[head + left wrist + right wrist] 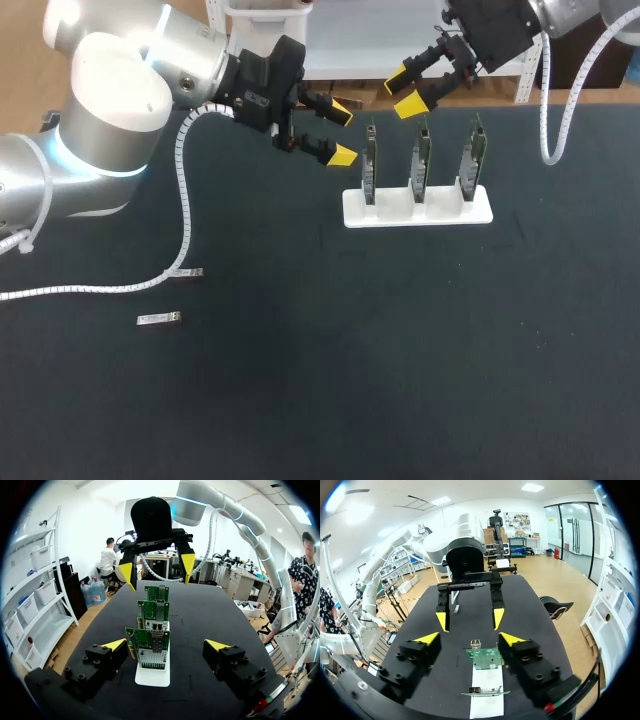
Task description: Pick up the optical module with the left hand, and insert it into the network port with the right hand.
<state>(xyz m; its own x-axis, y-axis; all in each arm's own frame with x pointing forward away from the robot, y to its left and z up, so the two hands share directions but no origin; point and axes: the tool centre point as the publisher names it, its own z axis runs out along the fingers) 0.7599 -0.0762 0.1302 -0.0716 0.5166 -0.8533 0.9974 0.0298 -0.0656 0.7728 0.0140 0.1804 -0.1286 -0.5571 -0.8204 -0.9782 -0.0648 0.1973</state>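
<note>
Head view: we saw the dark counter (400, 360) from above, with both arms coming in at its far side.
Left hand (343, 131): it was open and empty, its fingers spread. It was held off the counter just beside the left end of the row of boards and pointed toward them.
Right hand (403, 96): it was open as well and gripped nothing. It hung above and behind the boards, near the left hand's tips but apart from them.
Module (159, 319): a small silver bar lay flat on the counter, well apart from both hands and from the holder, just beside the left arm's white cable sleeve (186, 200).
Boards (421, 160): three green circuit boards stood upright in a row in a white holder (418, 208).
Left wrist view: the boards stood one behind another ahead of our left hand, between its spread fingers, and neither finger touched them. The nearest board showed a metal port (156, 628), and the right hand hung open beyond the far end of the row.
Right wrist view: the holder and boards lay under and between the right hand's open fingers, untouched, and the left hand faced us from across the row.
</note>
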